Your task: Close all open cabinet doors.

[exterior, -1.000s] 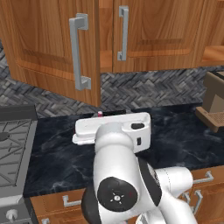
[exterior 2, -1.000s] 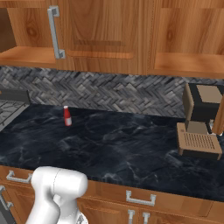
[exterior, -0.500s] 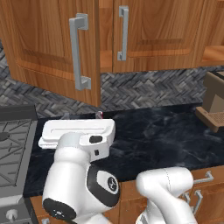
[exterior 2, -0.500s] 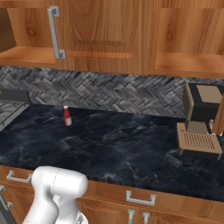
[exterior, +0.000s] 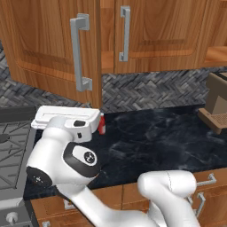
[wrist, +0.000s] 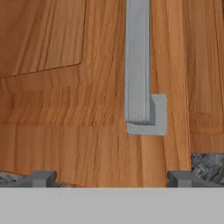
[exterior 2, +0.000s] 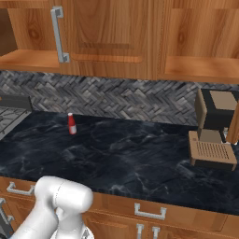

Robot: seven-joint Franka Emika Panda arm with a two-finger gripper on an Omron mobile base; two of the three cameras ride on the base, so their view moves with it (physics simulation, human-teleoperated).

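Gripper [wrist: 111, 177] spread wide, holding nothing, faces the open cabinet door [exterior: 48, 48] near its grey bar handle [wrist: 138, 61]; red bottle [exterior 2: 72, 123] stands on the counter [exterior 2: 140, 158].

arm: rises from the base, folds back at a dark-jointed elbow, white links bulking low and left in the left base view
tool [wrist: 111, 178]: two dark tips spread wide apart, nothing between them
fingertips [wrist: 40, 178]: level with each other
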